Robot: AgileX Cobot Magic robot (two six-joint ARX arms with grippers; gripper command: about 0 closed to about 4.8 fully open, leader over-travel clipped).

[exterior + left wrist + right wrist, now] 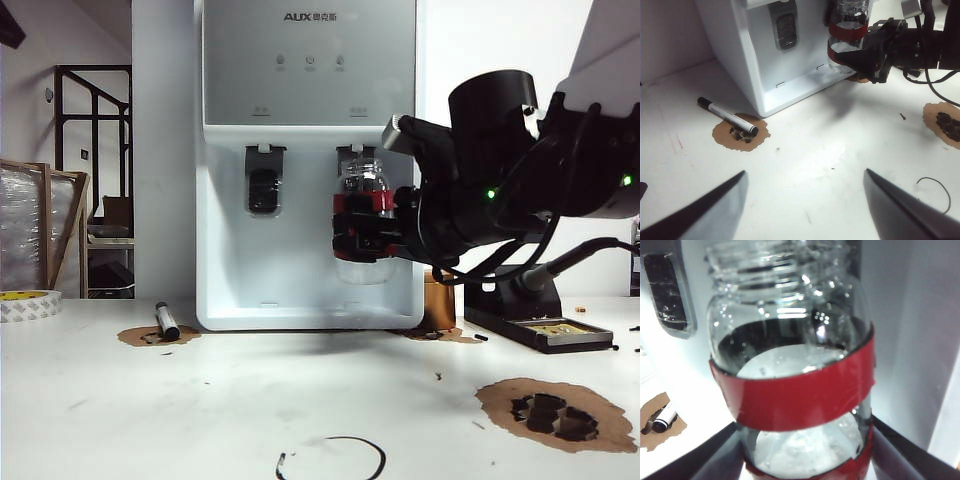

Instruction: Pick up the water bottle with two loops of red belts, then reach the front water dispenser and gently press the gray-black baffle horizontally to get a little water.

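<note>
Exterior view shows "AUX" written on top of the white water dispenser (308, 165). The right gripper (362, 233) has its jaws grasping the water bottle (364, 215), upright in the right bay under the tap. The left gripper (805, 200) hangs over the near table (250, 400), jaws wide apart and holding nothing.

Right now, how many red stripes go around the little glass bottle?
2. Both wrap the water bottle held by the right gripper in the dispenser's bay: the upper red band around its middle, the lower red band near its base.
</note>
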